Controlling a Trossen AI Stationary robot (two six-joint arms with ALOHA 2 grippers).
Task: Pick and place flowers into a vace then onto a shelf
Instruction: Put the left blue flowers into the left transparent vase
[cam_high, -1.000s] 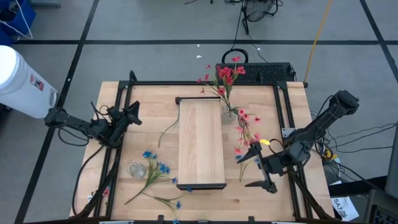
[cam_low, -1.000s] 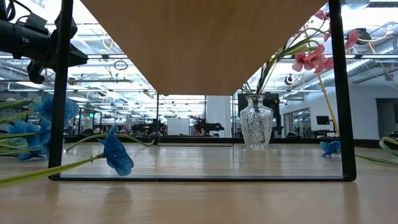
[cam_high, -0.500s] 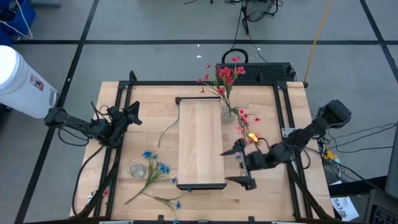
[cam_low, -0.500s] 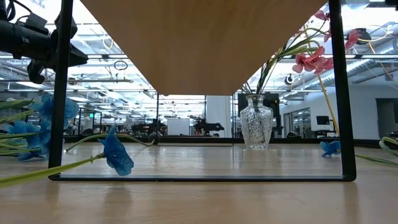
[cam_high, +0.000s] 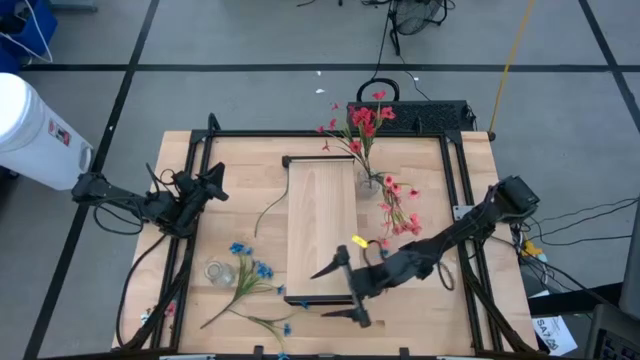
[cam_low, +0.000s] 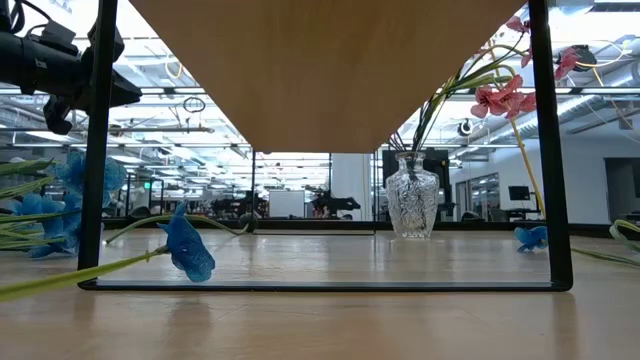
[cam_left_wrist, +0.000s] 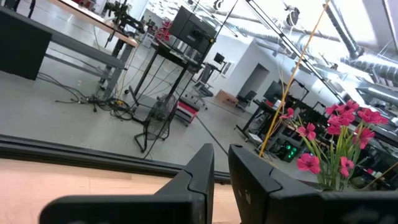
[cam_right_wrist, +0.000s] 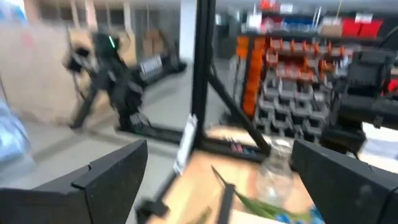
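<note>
lying lengthwise front-to-back, shelf (cam_high: 322, 230), right claw (cam_high: 338, 293) agape

Two matte black jointed arms; dark cabling; yellow tag on right arm (cam_high: 440, 247)

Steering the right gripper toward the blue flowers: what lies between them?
In the high view, the shelf's near corner sits between the right gripper and blue flowers.

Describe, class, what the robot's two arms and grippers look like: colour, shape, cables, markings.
Both arms are dark, slim and jointed. The right gripper has two long black fingers and a small yellow mark by its wrist. The left gripper is black too, with dark cables looping beside it.
</note>
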